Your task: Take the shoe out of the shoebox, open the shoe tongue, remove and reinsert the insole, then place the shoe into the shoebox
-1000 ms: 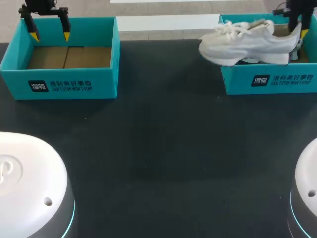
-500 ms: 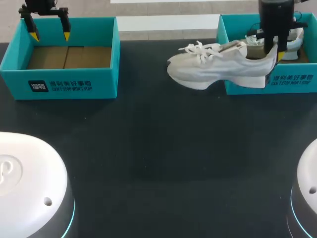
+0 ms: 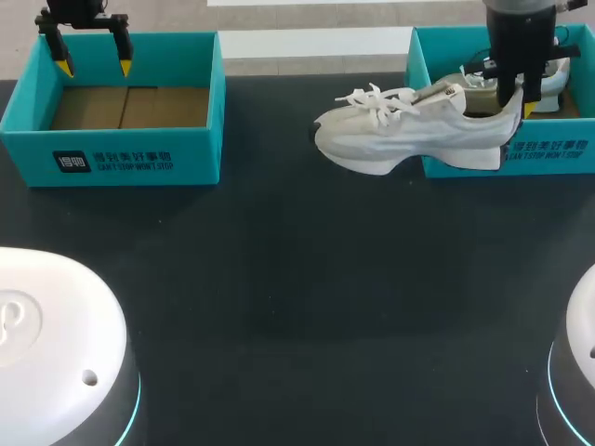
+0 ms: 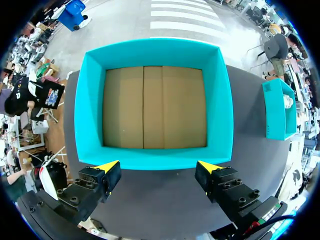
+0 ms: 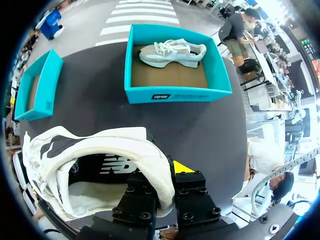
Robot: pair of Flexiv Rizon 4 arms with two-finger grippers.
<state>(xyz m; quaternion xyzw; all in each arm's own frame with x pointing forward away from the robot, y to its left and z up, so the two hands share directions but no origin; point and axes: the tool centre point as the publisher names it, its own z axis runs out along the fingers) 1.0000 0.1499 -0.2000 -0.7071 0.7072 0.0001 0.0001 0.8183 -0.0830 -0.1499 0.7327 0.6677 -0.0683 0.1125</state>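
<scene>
A white sneaker (image 3: 400, 135) hangs above the table, toe pointing left, just in front of the right teal shoebox (image 3: 558, 153). My right gripper (image 3: 516, 100) is shut on its heel collar. In the right wrist view the sneaker (image 5: 95, 150) fills the space to the left of the right gripper (image 5: 160, 175), the collar pinched between the fingers. A second white shoe (image 3: 548, 74) lies in that box. My left gripper (image 3: 93, 67) stays open over the front part of the left shoebox (image 3: 139, 158), and the left wrist view shows the left gripper (image 4: 159, 167) with nothing between its fingers.
The left shoebox (image 4: 155, 159) holds only its brown cardboard floor. The right wrist view shows the right shoebox (image 5: 175, 92) with the second shoe (image 5: 172, 52) below and ahead. Dark tabletop (image 3: 297, 279) stretches between the boxes; two white robot bases sit at the near corners.
My right gripper has carried the sneaker out of the right shoebox and leftward over the table; it is now still. The left arm has not moved.
</scene>
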